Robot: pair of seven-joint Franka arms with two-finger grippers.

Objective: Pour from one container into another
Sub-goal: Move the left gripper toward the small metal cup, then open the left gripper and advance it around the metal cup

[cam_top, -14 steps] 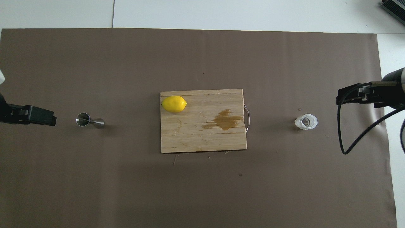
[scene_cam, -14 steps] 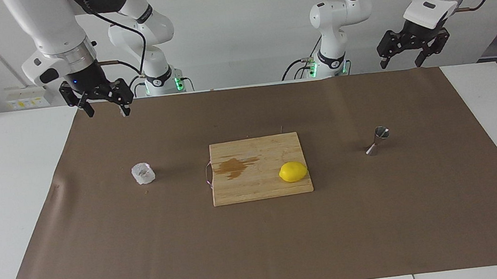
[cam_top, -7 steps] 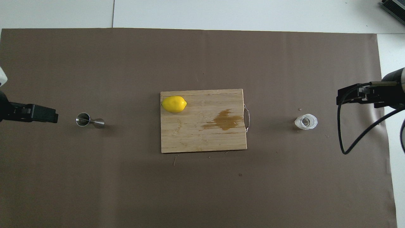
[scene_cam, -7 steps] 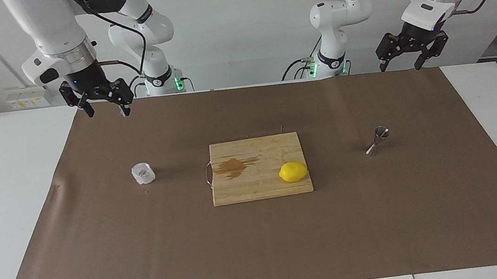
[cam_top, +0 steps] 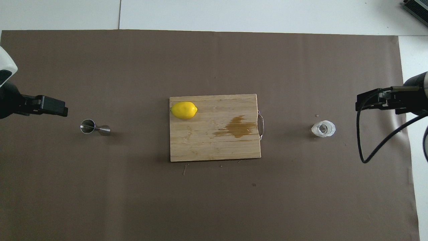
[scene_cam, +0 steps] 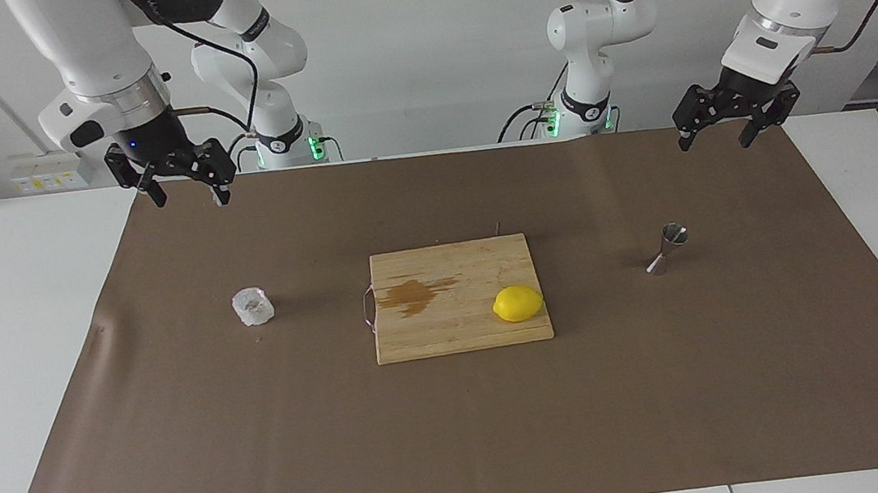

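Bare brown mat (scene_cam: 459,426) around mid-left tumbler (scene_cam: 252,306), mid-right jigger (scene_cam: 668,248), contents unclear; left gripper (scene_cam: 714,139) upper right, right gripper (scene_cam: 188,198) upper left, both agape, empty

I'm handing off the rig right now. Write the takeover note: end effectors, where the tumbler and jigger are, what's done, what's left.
Left end effector: open, empty, in the air over the mat's edge at its own end.
Right end effector: open, empty, in the air, waiting at its end.
Tumbler: upright on the mat, right arm's end.
Jigger: on the mat, left arm's end.
Done: nothing grasped or poured.
Left: pick up jigger, pour into tumbler.
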